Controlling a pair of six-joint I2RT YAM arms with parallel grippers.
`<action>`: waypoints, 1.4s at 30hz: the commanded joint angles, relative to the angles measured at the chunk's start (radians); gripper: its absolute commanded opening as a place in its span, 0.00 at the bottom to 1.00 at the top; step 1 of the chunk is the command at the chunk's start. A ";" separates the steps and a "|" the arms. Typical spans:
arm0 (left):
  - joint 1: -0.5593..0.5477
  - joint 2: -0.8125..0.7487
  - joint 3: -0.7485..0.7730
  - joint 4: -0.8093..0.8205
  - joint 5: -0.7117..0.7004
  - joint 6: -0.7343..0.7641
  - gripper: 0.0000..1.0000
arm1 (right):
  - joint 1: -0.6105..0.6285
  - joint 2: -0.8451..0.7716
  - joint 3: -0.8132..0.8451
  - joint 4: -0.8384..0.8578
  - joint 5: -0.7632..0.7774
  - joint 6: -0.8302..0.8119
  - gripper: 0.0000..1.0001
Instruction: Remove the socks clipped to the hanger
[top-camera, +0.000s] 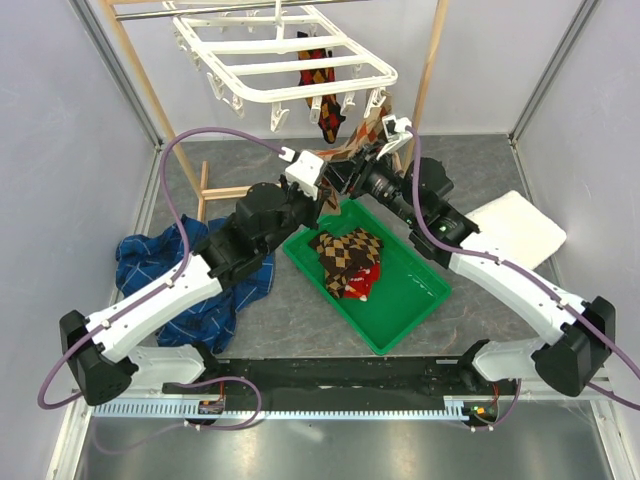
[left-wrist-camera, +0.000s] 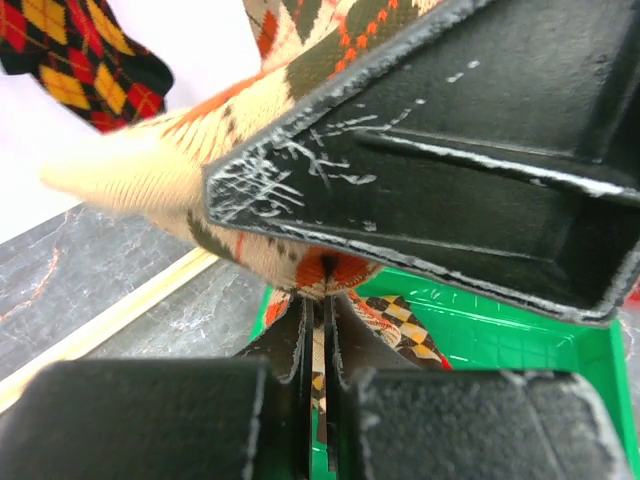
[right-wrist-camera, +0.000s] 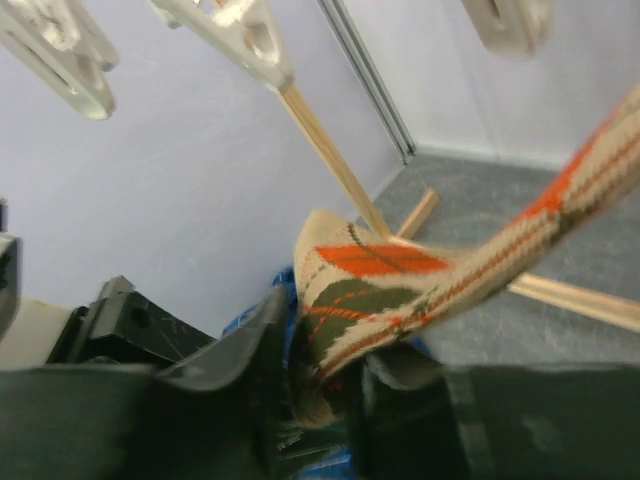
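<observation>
**Desk** (top-camera: 480, 160), grey: carrying the green tray (top-camera: 400, 305) at its centre.

**Hanger** (top-camera: 300, 92), white frame: hanging above the desk's far edge, with a black-red-yellow argyle sock (top-camera: 330, 118) dangling from its clips.

**Green tray:** holding a heap of loose socks (top-camera: 347, 260).

**Tan argyle sock** (right-wrist-camera: 370, 265): stretching in the air between both grippers, above the tray's far corner.

**Left gripper** (left-wrist-camera: 318, 330): pressing together on a fold of this sock.

**Right gripper** (right-wrist-camera: 320, 370): its fingers are flanking the sock's toe end; whether it is pinching or letting go cannot be told.

**Step in hand, judged:** the tan sock is passing between the arms on its way to the hanger. The next move is calling for one gripper to release cleanly while the other keeps hold of the sock.

**Hidden:** the sock's upper end is running out of both wrist views, so whether a clip is gripping it cannot be told.
</observation>
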 joint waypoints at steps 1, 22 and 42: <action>0.001 -0.066 -0.006 0.011 0.047 0.032 0.02 | 0.005 -0.063 0.092 -0.184 0.088 -0.007 0.47; -0.001 -0.164 -0.155 0.062 0.166 0.089 0.02 | 0.004 0.162 0.745 -0.774 0.709 -0.107 0.63; -0.017 -0.128 -0.152 0.056 0.185 0.081 0.02 | 0.004 0.326 0.852 -0.735 0.749 -0.164 0.59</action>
